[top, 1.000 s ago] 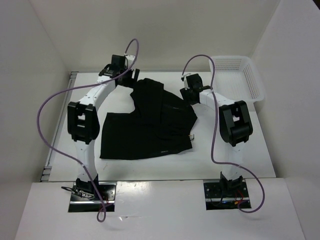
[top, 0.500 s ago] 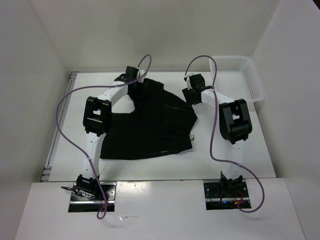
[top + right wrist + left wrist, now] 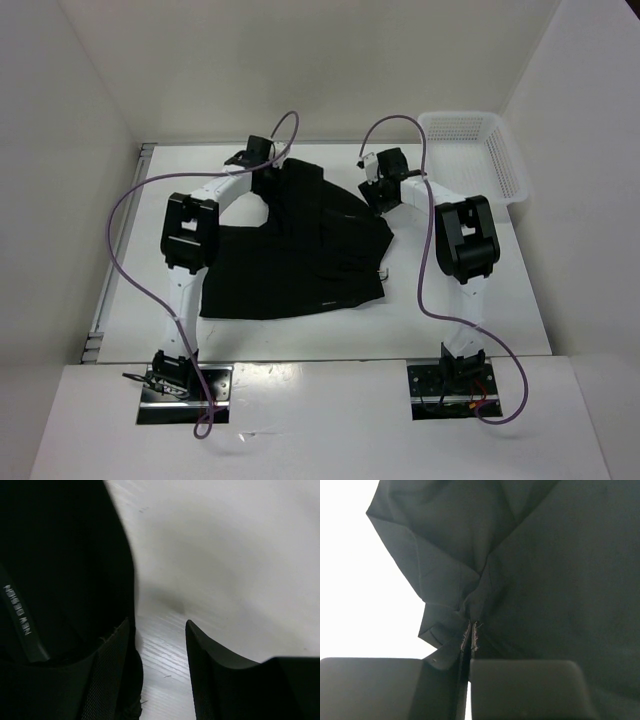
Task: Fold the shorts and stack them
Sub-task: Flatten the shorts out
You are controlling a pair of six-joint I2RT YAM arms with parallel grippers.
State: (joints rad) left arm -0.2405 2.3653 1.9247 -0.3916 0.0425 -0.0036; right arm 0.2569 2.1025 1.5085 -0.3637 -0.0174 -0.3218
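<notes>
Plain black soft fabric shorts (image 3: 300, 250) lie rumpled on the white counter (image 3: 470, 310). The left end effector (image 3: 471, 630) is clamped on their bunched far-left corner. The right end effector (image 3: 157, 630) stands half open and empty at their far-right edge. It should pinch that edge before both lift evenly.

Overhead: pale logo (image 3: 322, 299) on the plain black soft-fabric shorts (image 3: 290, 270) too small to read. Left wrist view: shorts cut by top, right edges. Right wrist view: pale lettering (image 3: 15, 605), left side, blurred.
</notes>
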